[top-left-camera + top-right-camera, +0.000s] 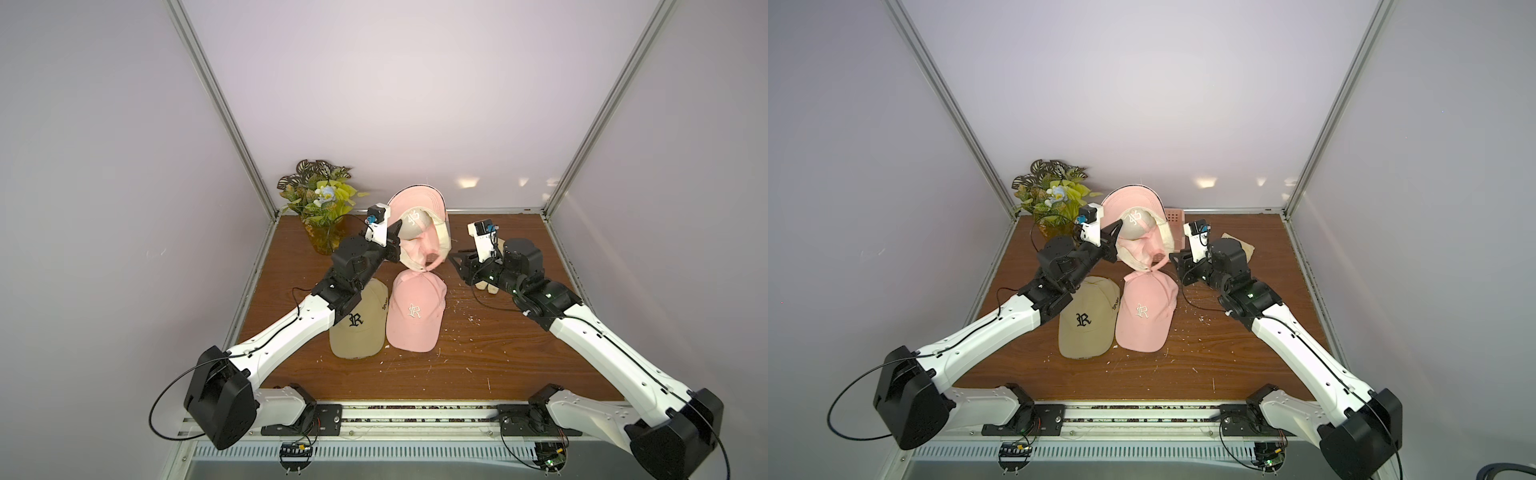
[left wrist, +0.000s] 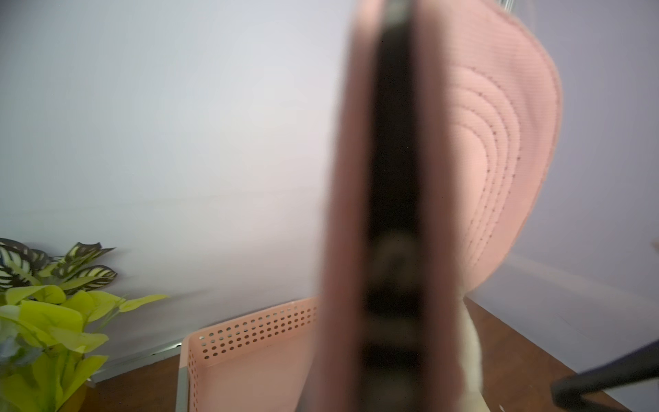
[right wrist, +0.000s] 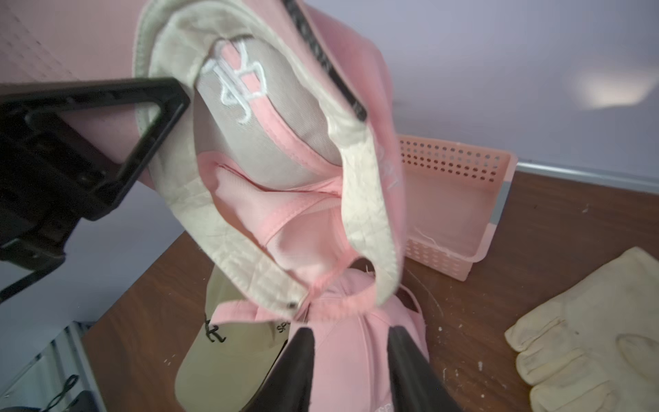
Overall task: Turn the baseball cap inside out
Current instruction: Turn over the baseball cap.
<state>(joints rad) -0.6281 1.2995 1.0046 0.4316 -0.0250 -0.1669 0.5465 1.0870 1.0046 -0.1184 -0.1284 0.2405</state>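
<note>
My left jaws (image 1: 398,231) clamp pink cotton cap (image 1: 419,232), cream sweatband out, reversed embroidered monogram showing; right jaws (image 3: 351,360) parted, empty.

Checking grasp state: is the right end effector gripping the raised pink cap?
No. In the right wrist view the right end effector stands open below the raised pink cap, its fingers apart and touching no fabric.
</note>
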